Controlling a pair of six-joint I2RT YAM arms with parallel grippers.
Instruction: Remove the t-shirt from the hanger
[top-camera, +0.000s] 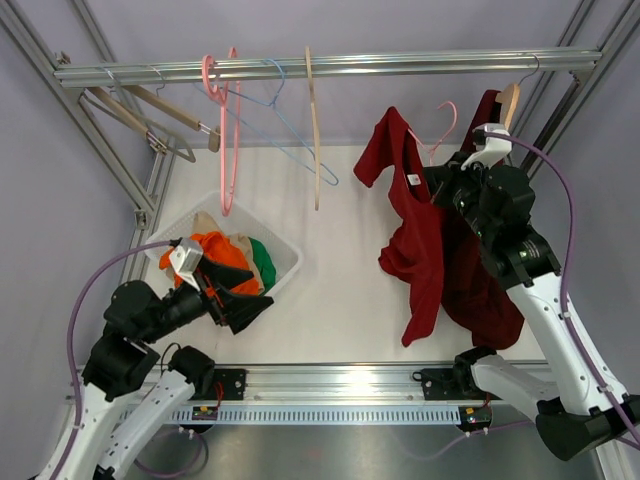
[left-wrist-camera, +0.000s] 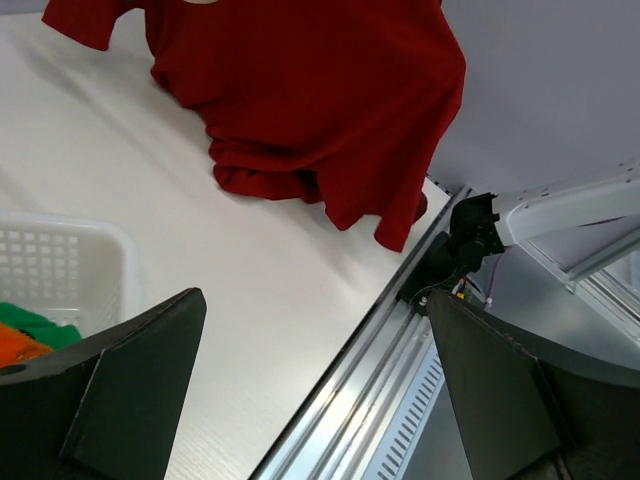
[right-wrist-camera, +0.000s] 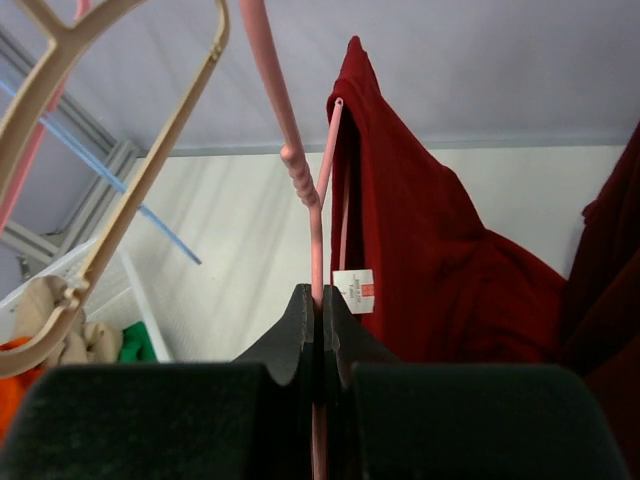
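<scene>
My right gripper (right-wrist-camera: 319, 300) was clamped on the pink hanger (right-wrist-camera: 290, 155), with the red t-shirt (top-camera: 415, 230) draped from it down toward the counter (top-camera: 340, 290). My left gripper (left-wrist-camera: 315, 310) stood apart, holding nothing. The cloth looked light, limp and apt to snag; I judged the collar the best hold.

the t-shirt (top-camera: 425, 235) hangs on a hanger (right-wrist-camera: 290, 155) held by the right gripper, its hem resting on the table (top-camera: 340, 290). spare hangers (top-camera: 230, 130) hang to its left; the basket (top-camera: 290, 258) sits on the table's near left.
</scene>
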